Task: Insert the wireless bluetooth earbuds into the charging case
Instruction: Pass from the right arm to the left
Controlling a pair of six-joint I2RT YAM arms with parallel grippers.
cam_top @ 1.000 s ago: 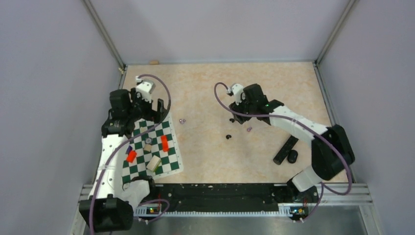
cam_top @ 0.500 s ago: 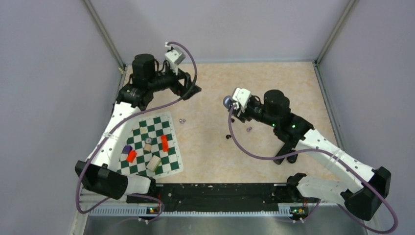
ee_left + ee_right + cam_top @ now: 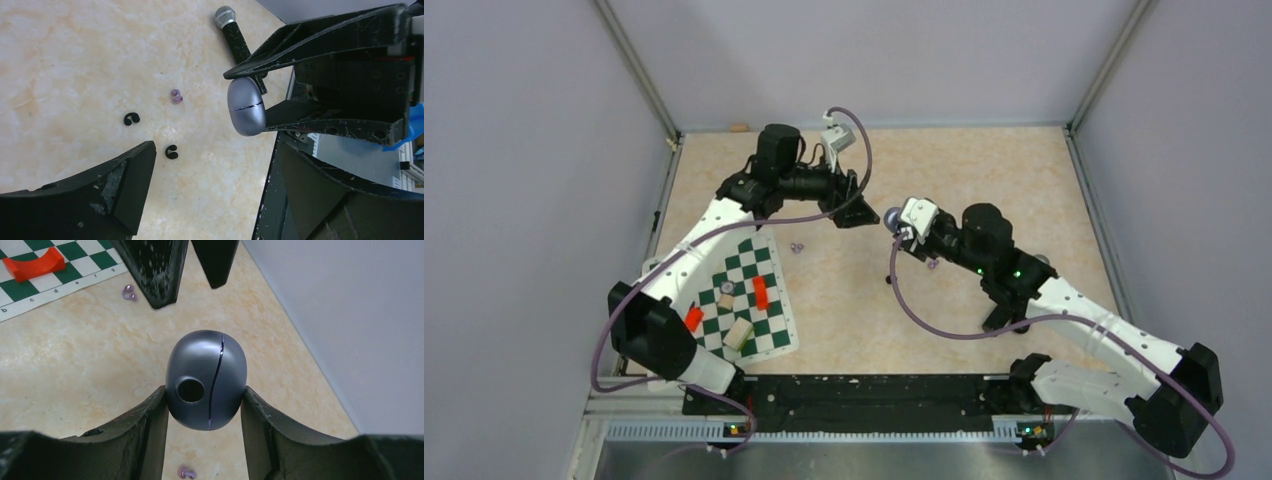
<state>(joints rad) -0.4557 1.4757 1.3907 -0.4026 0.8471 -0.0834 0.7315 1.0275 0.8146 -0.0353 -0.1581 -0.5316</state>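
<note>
The chessboard (image 3: 90,262) has small file letters printed along its white border. In the right wrist view they read b, c, d, e, f, g. From the top view they are too small to read.

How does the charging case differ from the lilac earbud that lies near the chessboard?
The charging case is far larger than the earbud. The case is grey-blue and smooth; the earbud is pale lilac and lumpy. The case is clamped in the right gripper, above the table; the earbud lies loose on it. Both are rounded.
</note>
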